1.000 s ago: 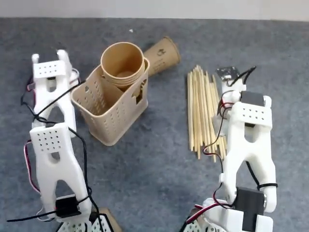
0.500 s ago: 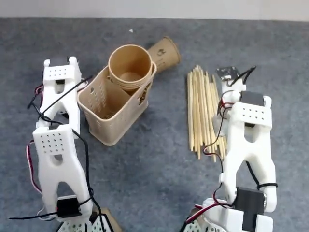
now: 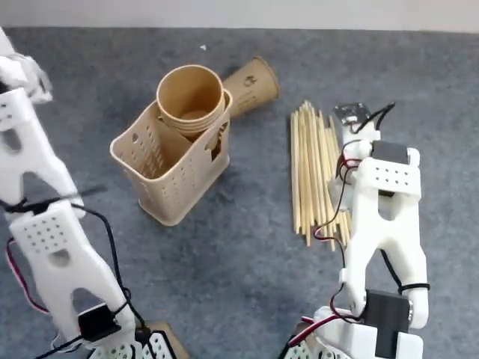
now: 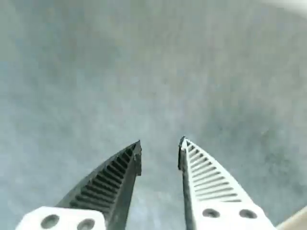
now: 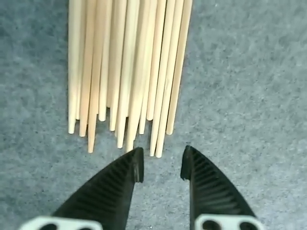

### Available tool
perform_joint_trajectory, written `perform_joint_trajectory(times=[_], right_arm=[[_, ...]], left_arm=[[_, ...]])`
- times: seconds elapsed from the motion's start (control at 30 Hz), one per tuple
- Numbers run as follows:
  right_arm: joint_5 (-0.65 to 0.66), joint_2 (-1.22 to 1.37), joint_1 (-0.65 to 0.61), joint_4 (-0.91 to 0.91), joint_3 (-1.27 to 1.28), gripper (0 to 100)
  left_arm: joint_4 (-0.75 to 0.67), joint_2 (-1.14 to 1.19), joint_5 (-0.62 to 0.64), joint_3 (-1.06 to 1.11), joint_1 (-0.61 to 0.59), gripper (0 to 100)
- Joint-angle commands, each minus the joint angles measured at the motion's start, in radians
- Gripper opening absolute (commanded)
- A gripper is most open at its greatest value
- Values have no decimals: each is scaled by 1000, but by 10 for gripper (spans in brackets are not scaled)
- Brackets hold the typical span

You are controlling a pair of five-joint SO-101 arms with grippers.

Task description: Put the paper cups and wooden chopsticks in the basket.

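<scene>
Paper cups nested (count unclear), 1 cup half hidden behind basket

Grey carpeted table with basket, toppled cup, chopsticks (one bundle)

The left arm and right arm are built of white plastic links, with plates dotted by grids of small holes and black servo blocks near their bases. Thin red, black and white cables loop along them. The left gripper has one black ribbed finger and one white; the right gripper has two black ribbed fingers on white mounts with round holes
</scene>
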Motion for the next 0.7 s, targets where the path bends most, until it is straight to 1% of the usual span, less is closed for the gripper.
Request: perform_joint_trajectory(times=[0.0, 0.1, 0.2, 0.27, 0.33, 0.37, 0.43, 0.5, 0.67], right_arm=[[6, -42, -12, -33, 4, 139], [2, -39, -12, -50, 7, 139], [0, -41, -13, -59, 33, 139], [0, -41, -19, -105, 71, 139], [-2, -41, -24, -157, 127, 139], [-2, -41, -30, -180, 153, 139], [-2, -48, -36, -220, 197, 139], [-2, -50, -38, -243, 223, 139], [-2, -50, -38, -263, 248, 139]], left_arm=[[9, -248, -135, 35, 48, 114], [9, -516, -222, 274, 140, 95], [8, -816, -279, 610, 271, 128], [6, -995, -307, 852, 367, 159], [5, -1102, -327, 1059, 437, 172], [5, -1118, -338, 1124, 463, 171], [5, -1113, -350, 1173, 476, 171], [5, -1072, -356, 1167, 467, 171], [5, -895, -387, 1066, 440, 171]])
